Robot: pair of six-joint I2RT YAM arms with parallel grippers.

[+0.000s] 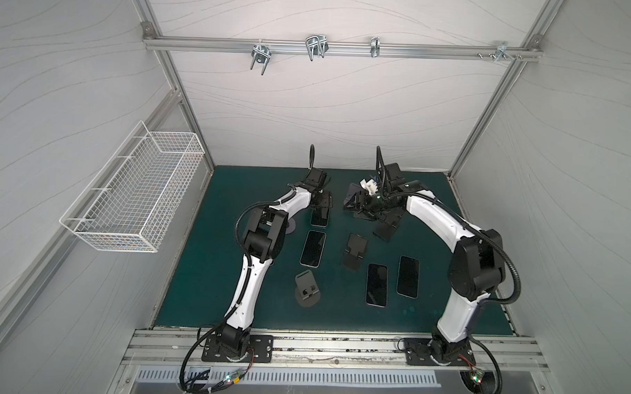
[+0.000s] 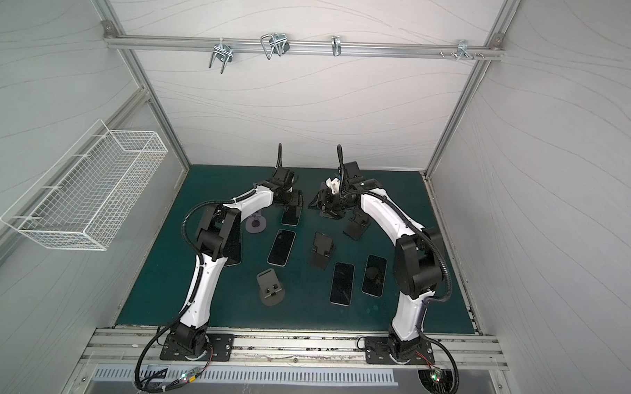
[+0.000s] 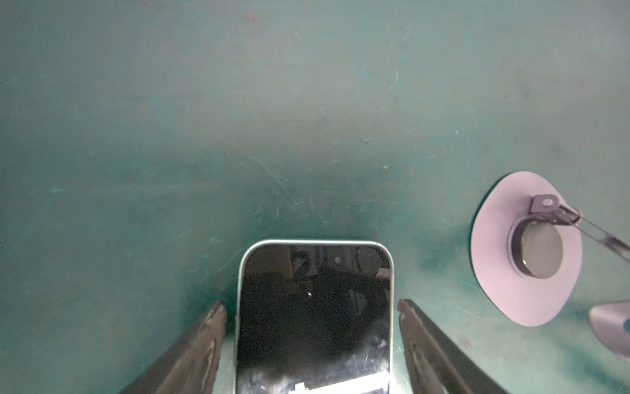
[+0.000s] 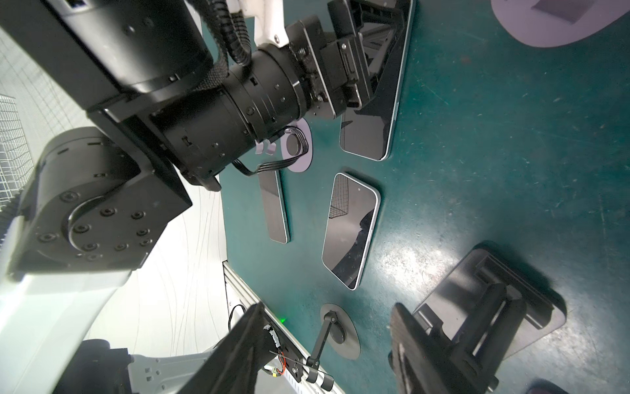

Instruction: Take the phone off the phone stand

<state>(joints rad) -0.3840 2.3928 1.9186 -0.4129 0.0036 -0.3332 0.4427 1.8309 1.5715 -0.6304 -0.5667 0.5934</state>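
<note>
Green counter (image 1: 210, 273) in a white-walled cell. Left fingers (image 3: 204, 341) parted, astride the dark-screened phone (image 3: 313, 307) with a slim gap each side, gripping nothing; phone flat on the counter, off any stand, near a lilac round-based phone stand (image 3: 494, 273). Right fingers (image 4: 419, 348) apart with nothing between, one just beside a black folding stand (image 4: 456, 286); contact unclear. Other phones (image 1: 313, 248) flat alongside. White wire basket (image 1: 137, 199) hung on the left wall, only mesh showing.

green mat (image 1: 195, 291) carries flat phones (image 1: 313, 248); black stands (image 1: 355, 251) too
</note>
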